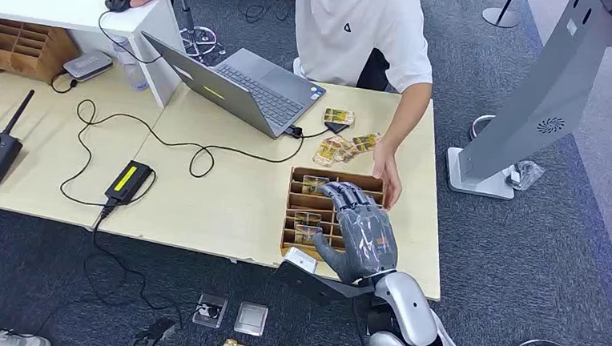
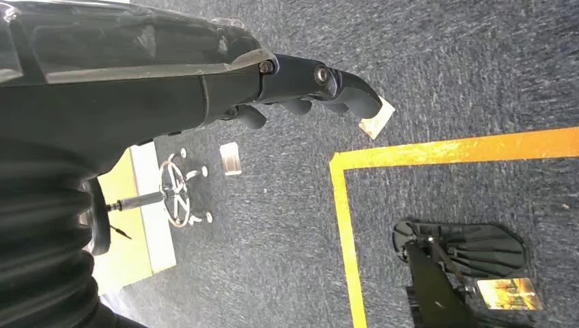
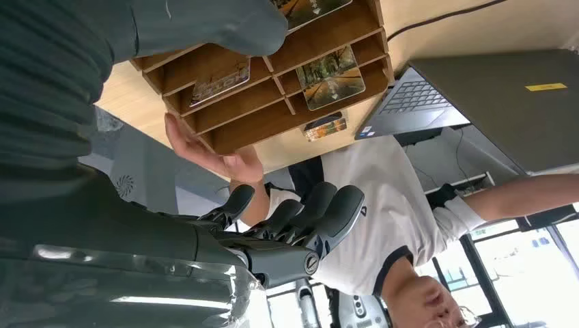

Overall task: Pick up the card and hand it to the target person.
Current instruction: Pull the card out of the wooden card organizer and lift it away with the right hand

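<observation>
Right hand fingers apart, empty, above organizer | card flat, long axis across table

You are looking down at a pale wooden counter sitting on dark blue-grey carpet. A white raised shelf is standing at its far left corner. A grey kiosk stand is leaning up at the right. Yellow floor tape is running across the carpet, and daylight is coming through windows.
</observation>
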Robot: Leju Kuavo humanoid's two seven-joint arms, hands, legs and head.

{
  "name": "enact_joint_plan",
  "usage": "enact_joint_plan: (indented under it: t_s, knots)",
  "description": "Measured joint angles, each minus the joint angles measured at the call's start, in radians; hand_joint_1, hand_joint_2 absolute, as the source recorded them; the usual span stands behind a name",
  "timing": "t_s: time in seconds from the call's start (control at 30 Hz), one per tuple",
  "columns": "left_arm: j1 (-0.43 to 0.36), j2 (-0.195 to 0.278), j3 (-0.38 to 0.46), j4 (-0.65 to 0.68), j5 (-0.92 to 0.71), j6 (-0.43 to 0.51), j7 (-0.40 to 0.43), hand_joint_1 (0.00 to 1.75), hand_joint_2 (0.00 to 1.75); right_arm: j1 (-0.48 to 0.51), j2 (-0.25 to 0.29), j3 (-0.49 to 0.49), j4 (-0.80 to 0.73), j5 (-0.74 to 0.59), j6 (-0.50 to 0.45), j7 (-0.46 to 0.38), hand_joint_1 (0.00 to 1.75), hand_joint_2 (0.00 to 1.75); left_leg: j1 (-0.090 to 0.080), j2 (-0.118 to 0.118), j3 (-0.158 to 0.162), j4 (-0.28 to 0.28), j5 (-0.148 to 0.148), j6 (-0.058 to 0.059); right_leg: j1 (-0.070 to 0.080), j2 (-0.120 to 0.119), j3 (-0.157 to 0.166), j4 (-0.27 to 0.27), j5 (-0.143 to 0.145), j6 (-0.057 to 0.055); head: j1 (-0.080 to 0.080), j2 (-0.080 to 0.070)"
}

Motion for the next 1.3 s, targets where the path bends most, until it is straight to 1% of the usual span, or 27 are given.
enact_joint_plan:
  t_s: [0.27, 0.43, 0.6, 0.77, 0.9, 0.97, 1.13, 1.23, 1.3]
  knots:
    - [-0.002, 0.0, 0.0, 0.0, 0.0, -0.002, 0.0, 0.0, 1.75, -0.021, 0.009, 0.0, 0.088, -0.025, -0.031, -0.02, 0.53, 1.75, 0.0, 0.0, 0.0, 0.0, 0.0, 0.0, 0.0, 0.0, 0.0, 0.0, 0.0, 0.0, 0.0, 0.0]
    - [-0.003, 0.0, 0.0, 0.0, 0.0, -0.002, 0.0, 0.0, 1.75, -0.029, 0.016, 0.0, 0.125, -0.027, -0.033, -0.021, 0.6, 1.75, 0.0, 0.0, 0.0, 0.0, 0.0, 0.0, 0.0, 0.0, 0.0, 0.0, 0.0, 0.0, 0.0, 0.0]
    - [-0.004, 0.0, 0.0, 0.0, 0.0, -0.002, 0.0, 0.0, 1.75, -0.042, 0.023, -0.002, 0.177, -0.051, -0.055, -0.028, 0.58, 1.75, 0.0, 0.0, 0.0, 0.0, 0.0, 0.0, 0.0, 0.0, 0.0, 0.0, 0.0, 0.0, 0.0, 0.0]
    - [-0.007, 0.0, -0.001, 0.0, 0.0, -0.004, 0.001, 0.0, 1.75, -0.055, 0.025, -0.005, 0.231, -0.072, -0.089, -0.049, 0.63, 1.75, 0.0, 0.0, 0.0, 0.0, 0.0, 0.0, 0.0, 0.0, 0.0, 0.0, 0.0, 0.0, 0.0, 0.0]
    - [-0.009, 0.0, -0.003, 0.0, 0.0, -0.008, 0.003, 0.0, 1.75, -0.062, 0.026, -0.012, 0.263, -0.07, -0.104, -0.05, 0.74, 1.75, 0.0, 0.0, 0.0, 0.0, 0.0, 0.0, 0.0, 0.0, 0.0, 0.0, 0.0, 0.0, 0.0, 0.0]
    - [-0.01, 0.0, -0.004, 0.0, 0.0, -0.008, 0.003, 0.0, 1.75, -0.066, 0.026, -0.018, 0.282, -0.068, -0.114, -0.05, 0.77, 1.75, 0.0, 0.0, 0.0, 0.0, 0.0, 0.0, 0.0, 0.0, 0.0, 0.0, 0.0, 0.0, 0.0, 0.0]
    - [-0.011, 0.0, -0.006, 0.0, 0.0, -0.007, 0.003, 0.0, 1.75, -0.072, 0.026, -0.028, 0.322, -0.064, -0.14, -0.052, 0.77, 1.75, 0.0, 0.0, 0.0, 0.0, 0.0, 0.0, 0.0, 0.0, 0.0, 0.0, 0.0, 0.0, 0.0, 0.0]
    - [-0.011, 0.0, -0.009, 0.0, 0.0, -0.007, 0.004, 0.0, 1.75, -0.077, 0.026, -0.029, 0.345, -0.063, -0.151, -0.059, 0.81, 1.75, 0.0, 0.0, 0.0, 0.0, 0.0, 0.0, 0.0, 0.0, 0.0, 0.0, 0.0, 0.0, 0.0, 0.0]
    - [-0.012, 0.0, -0.012, 0.0, 0.0, -0.007, 0.005, 0.0, 1.75, -0.082, 0.027, -0.03, 0.36, -0.062, -0.158, -0.065, 0.86, 1.75, 0.0, 0.0, 0.0, 0.0, 0.0, 0.0, 0.0, 0.0, 0.0, 0.0, 0.0, 0.0, 0.0, 0.0]
